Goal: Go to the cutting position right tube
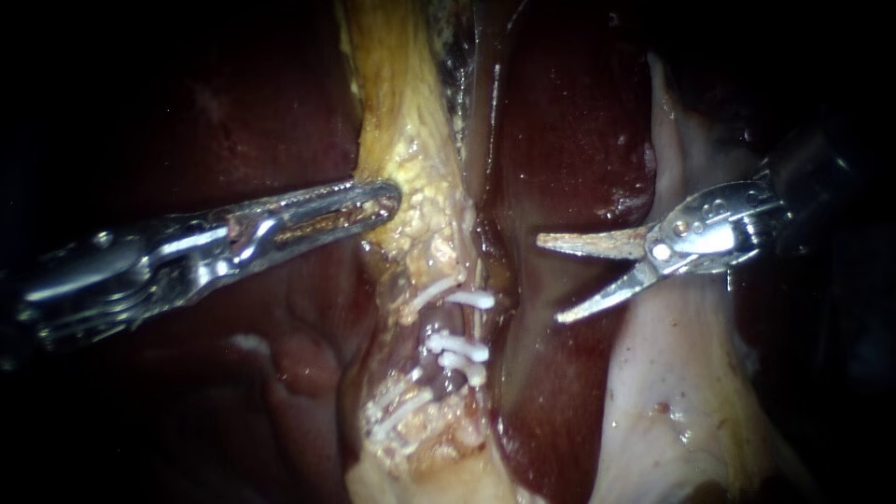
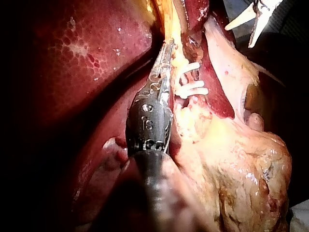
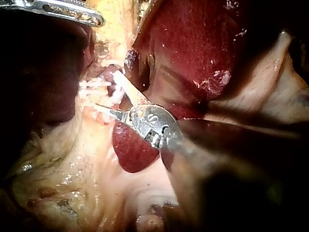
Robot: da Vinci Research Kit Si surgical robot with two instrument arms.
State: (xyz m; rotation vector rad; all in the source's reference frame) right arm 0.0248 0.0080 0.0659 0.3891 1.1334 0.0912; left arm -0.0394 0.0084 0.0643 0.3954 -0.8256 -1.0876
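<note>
Liver fold [image 1: 519, 308] lies between right instrument [image 1: 549, 280] and clips [image 1: 462, 347]

Light falls hard on the middle of the endoscope view, where the wet liver [image 1: 569, 121] gleams dark red, and it fades to black toward both sides. In the left wrist view the lit liver shows a pale honeycomb mottling with small glints, and the tissue around it sinks into deep shadow. Past the tissue's far edge a grey-blue surface [image 2: 236, 7] shows, and off its outer edge a pale patch [image 2: 300, 215], too little of either to tell what it is. The right wrist view is bright at the centre and dark round about.
</note>
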